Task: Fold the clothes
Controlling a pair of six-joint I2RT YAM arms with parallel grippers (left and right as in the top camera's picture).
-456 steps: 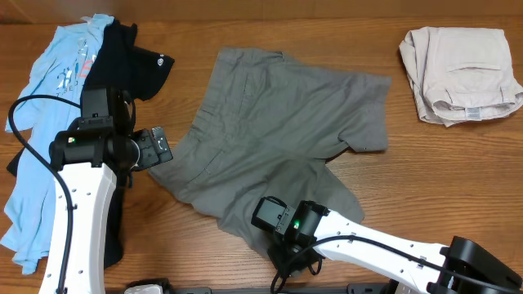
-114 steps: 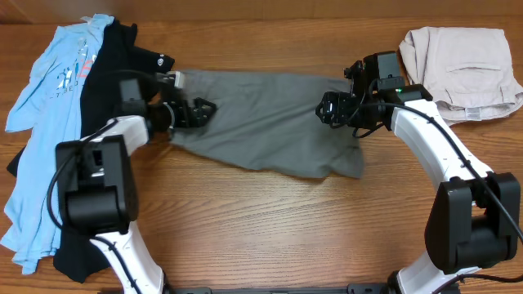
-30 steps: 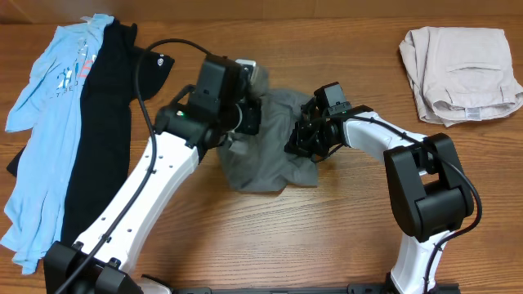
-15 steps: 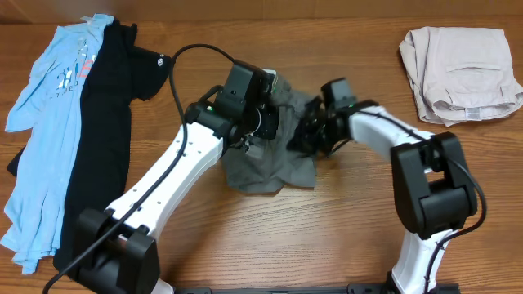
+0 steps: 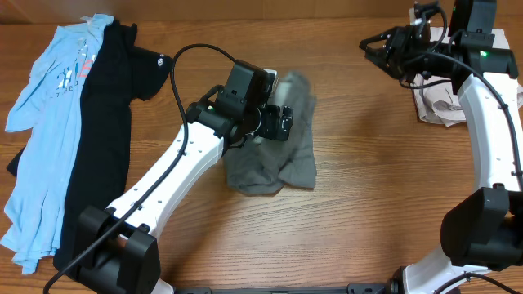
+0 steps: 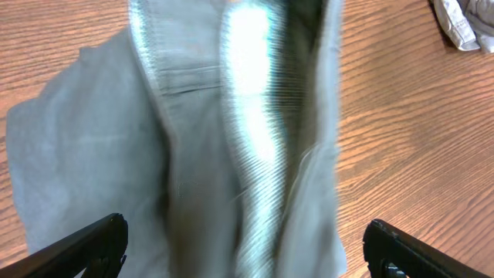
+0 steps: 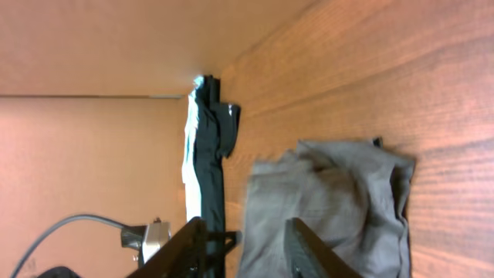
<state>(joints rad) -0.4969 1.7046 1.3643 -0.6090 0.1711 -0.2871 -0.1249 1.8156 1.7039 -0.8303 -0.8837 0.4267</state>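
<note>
We saw the light-blue shirt (image 5: 41,139) and black T-shirt (image 5: 102,139) lying well left of the left pincer (image 6: 245,230), whose jaws stood wide apart just above the bunched grey-olive shorts (image 5: 282,167), while the right pincer (image 5: 376,53), far right of them, hung partly parted and empty beside a folded beige garment (image 5: 437,102).

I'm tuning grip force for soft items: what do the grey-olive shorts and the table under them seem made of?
Grey-olive shorts: matte woven cloth, probably cotton; they lie in soft folds, with a stitched seam and ribbed band in the left wrist view. Table: wood or wood-look laminate, smooth with slight sheen; brown grain lines run across it, but which of the two is unclear.
</note>
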